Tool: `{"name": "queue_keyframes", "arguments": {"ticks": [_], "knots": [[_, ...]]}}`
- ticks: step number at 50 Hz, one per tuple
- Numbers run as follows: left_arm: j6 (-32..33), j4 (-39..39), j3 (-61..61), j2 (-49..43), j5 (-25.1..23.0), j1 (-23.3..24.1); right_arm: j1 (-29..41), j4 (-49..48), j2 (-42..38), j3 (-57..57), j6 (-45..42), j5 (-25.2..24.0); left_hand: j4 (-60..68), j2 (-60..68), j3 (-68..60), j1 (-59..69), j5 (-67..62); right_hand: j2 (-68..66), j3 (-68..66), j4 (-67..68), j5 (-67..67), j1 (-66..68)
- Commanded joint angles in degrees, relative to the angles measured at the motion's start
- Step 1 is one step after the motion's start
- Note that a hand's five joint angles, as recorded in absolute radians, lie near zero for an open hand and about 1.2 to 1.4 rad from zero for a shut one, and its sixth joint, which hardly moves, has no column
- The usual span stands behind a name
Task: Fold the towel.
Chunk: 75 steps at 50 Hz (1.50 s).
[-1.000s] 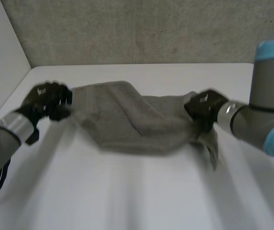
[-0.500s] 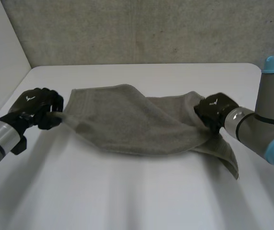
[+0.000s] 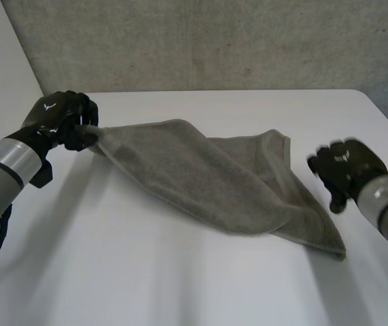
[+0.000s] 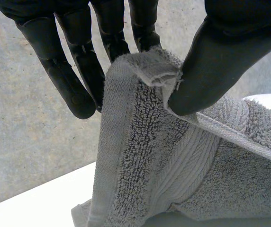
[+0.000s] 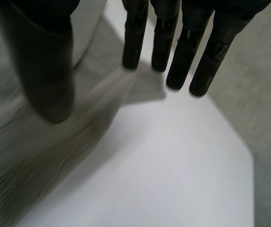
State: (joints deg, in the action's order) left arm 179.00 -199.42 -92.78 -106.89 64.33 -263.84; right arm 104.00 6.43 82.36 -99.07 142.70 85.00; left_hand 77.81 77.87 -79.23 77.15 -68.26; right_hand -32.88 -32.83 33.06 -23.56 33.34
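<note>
A grey towel (image 3: 214,173) lies partly folded across the white table (image 3: 146,272), stretched from my left hand to a low corner at the right front. My left hand (image 3: 62,122) holds the towel's left corner lifted off the table; in the left wrist view the thumb (image 4: 221,61) pinches that corner (image 4: 149,71) against the fingers. My right hand (image 3: 346,166) hovers to the right of the towel, apart from it. Its fingers (image 5: 173,47) stand straight with nothing between them and the thumb (image 5: 45,71); the towel (image 5: 40,156) lies below.
A grey textured wall (image 3: 214,41) runs behind the table's far edge. The table's right edge (image 3: 384,115) is close to my right hand. Bare tabletop spreads in front of the towel.
My right hand has let go of the towel's right end and drawn back to the right. The freed end dropped onto the table. My left hand has lifted its corner up a little.
</note>
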Motion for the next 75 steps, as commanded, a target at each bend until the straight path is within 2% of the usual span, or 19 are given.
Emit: {"name": "queue_keyframes", "arguments": {"ticks": [1, 9, 11, 14, 16, 19, 25, 38, 52, 67, 71, 75], "knots": [[-1.9, 2.4, 2.6, -1.2, 1.1, 0.5, -8.1, 1.7, 4.9, -13.6, -5.2, -4.7, 2.2, 2.1, -0.8, 2.9, -1.7, -10.2, -10.2, 10.0, -9.5, 9.7], [-2.3, 2.5, 3.0, -1.7, 3.0, 1.2, -11.7, 1.0, 7.3, -20.7, -5.3, -12.1, 2.2, 2.1, -0.8, 2.9, -1.7, -13.4, -13.4, 13.2, -12.7, 12.9], [-2.3, 2.5, 2.8, -1.7, 3.0, 1.2, -13.1, -0.5, 7.3, -22.6, -5.2, -15.3, 2.2, 2.1, -0.8, 2.9, -1.7, -11.0, -11.1, 10.8, -10.4, 10.6], [-2.3, 2.5, 2.7, -1.7, 3.0, 1.2, -13.6, -1.9, 7.3, -23.2, -5.1, -16.9, 2.2, 2.1, -0.8, 2.9, -1.7, -10.7, -10.7, 10.5, -10.0, 10.2], [-2.3, 2.5, 2.5, -1.9, 3.0, 1.2, -13.7, -5.3, 6.4, -24.0, -4.7, -19.8, 2.2, 2.1, -0.8, 2.9, -1.7, -4.8, -4.9, 4.6, -4.2, 4.4], [-2.3, 2.5, 2.2, -2.0, 3.0, 1.3, -13.5, -8.3, 5.5, -24.1, -4.6, -20.6, 2.2, 2.1, -0.8, 2.9, -1.7, -1.4, -1.5, 1.3, -0.8, 1.0], [-2.3, 2.5, 1.9, -2.0, 3.0, 1.3, -13.2, -10.7, 3.8, -23.8, -4.5, -20.9, 2.2, 2.1, -0.8, 2.9, -1.7, -0.8, -0.8, 0.6, -0.1, 0.3], [-2.3, 2.4, 1.8, -2.9, 2.9, 1.4, -12.9, -15.7, -6.0, -18.4, -4.6, -19.7, 2.2, 2.1, -0.8, 2.9, -1.7, -0.6, -0.6, 0.4, 0.1, 0.1], [-2.3, 2.3, 1.9, -2.9, 2.8, 1.4, -11.1, -18.4, -8.2, -14.5, -4.5, -16.5, 2.2, 2.1, -0.8, 2.9, -1.7, -1.1, -1.1, 0.9, -0.4, 0.6], [-2.3, 2.0, 1.8, -3.2, 2.7, 1.4, -7.3, -23.8, -14.3, -9.2, -5.3, -12.7, 2.2, 2.1, -0.8, 2.9, -1.7, -2.3, -2.3, 2.1, -1.6, 1.8], [-2.3, 2.0, 1.8, -3.2, 2.7, 1.4, -6.8, -24.6, -14.6, -8.7, -5.3, -12.7, 2.2, 2.1, -0.8, 2.9, -1.7, -3.3, -3.3, 3.1, -2.6, 2.8], [-2.3, 1.9, 1.8, -3.3, 2.6, 1.4, -6.3, -25.8, -14.7, -7.9, -5.3, -12.3, 2.2, 2.1, -0.8, 2.9, -1.7, -9.6, -9.7, 9.5, -9.0, 9.2]]}}
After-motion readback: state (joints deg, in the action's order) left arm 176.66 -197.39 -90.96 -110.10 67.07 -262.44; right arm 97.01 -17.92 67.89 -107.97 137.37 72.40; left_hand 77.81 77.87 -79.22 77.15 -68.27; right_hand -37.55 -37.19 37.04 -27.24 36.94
